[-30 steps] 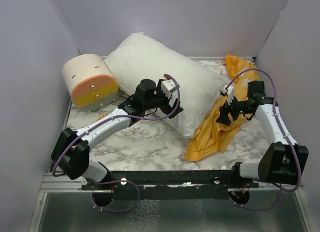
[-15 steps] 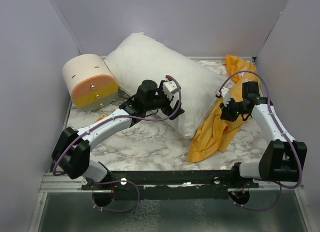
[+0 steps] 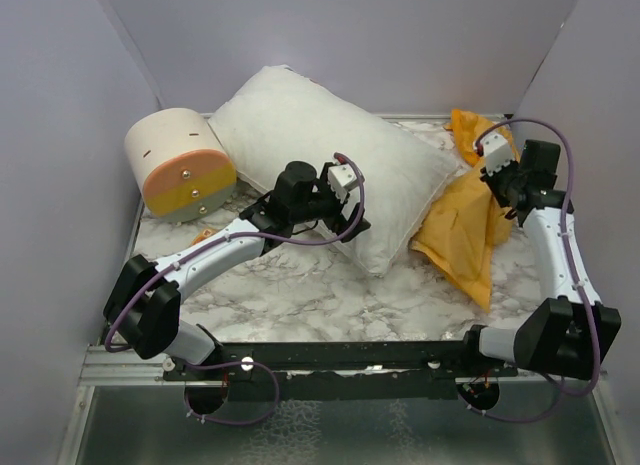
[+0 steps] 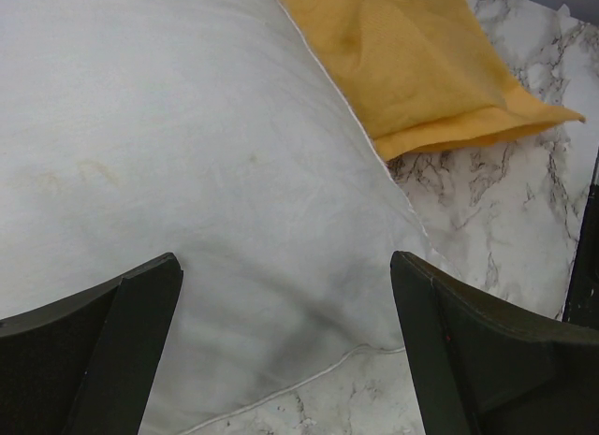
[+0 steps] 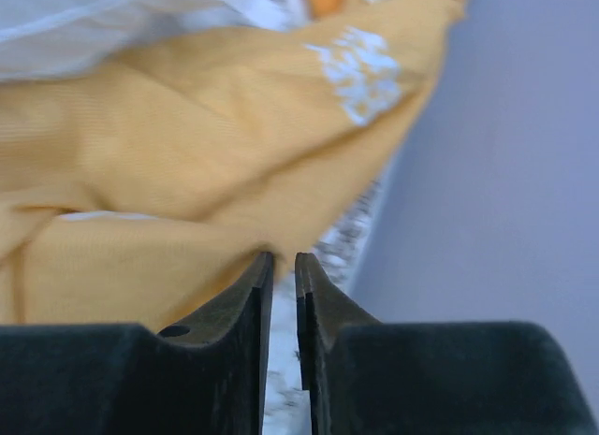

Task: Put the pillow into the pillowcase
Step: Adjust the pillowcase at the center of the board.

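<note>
Reaching diagonally from the near-left corner of the marble table [image 3: 300, 295], the left arm holds the left gripper [image 4: 285, 260] over the near edge of the pillow [image 3: 310, 135], jaws spread wide and gripping nothing. The right arm rises along the right edge, tight against the wall [image 3: 600, 135]. The right gripper [image 5: 281, 257], nearly closed, pinches the pillowcase [image 3: 460, 235], which lies beside the pillow toward the far-right corner.

A cream-and-orange cylinder [image 3: 180, 165] lies on the marble table [image 3: 300, 295].

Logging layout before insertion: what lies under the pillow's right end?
The orange pillowcase slips out of sight behind the pillow along its edge there, on the marble table. How far it runs underneath is covered.
</note>
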You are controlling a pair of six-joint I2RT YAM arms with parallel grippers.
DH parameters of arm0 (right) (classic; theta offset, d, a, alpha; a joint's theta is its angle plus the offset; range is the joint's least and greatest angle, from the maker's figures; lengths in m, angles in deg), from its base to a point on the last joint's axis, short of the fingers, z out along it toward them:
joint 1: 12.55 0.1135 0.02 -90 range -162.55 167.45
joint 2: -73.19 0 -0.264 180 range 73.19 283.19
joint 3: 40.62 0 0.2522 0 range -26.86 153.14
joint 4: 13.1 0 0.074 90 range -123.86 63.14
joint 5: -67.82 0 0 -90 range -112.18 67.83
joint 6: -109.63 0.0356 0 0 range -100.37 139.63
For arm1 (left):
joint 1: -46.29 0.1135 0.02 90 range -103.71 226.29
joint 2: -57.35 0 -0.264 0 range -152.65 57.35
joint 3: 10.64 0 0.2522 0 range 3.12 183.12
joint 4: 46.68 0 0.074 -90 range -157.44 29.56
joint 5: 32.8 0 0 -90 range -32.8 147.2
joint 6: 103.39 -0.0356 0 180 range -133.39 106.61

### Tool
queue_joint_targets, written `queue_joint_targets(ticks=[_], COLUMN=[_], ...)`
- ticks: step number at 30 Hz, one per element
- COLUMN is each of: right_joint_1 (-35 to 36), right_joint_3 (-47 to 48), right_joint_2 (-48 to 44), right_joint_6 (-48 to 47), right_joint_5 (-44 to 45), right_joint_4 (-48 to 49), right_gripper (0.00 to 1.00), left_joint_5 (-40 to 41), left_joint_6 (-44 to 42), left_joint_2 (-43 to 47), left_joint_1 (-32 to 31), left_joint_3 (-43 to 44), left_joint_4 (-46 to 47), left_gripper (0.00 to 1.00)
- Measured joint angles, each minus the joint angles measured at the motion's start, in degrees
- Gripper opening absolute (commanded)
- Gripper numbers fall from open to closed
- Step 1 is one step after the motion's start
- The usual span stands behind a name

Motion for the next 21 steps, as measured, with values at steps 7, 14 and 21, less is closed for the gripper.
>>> queue_joint_targets(ticks=[7,14,21], right_joint_1=[-5.4,-5.1,-4.3], right_joint_3=[3.6,7.3,-2.2], right_joint_2=[4.3,-0.9,-5.5], right_joint_6=[-2.3,-12.8,-22.8], right_joint_5=[0.9,-26.0,-33.9], right_joint_4=[-0.4,-17.2,-23.9], right_gripper=[0.84,0.89,0.89], left_joint_5=[0.0,0.0,0.0], left_joint_6=[-0.3,-0.3,-0.3], left_joint_2=[0.0,0.0,0.0], left_joint_1=[-0.2,-0.4,-0.5], left_joint_3=[0.0,-0.1,-0.2], left_joint_4=[0.0,0.0,0.0], left_gripper=[0.96,0.96,0.96])
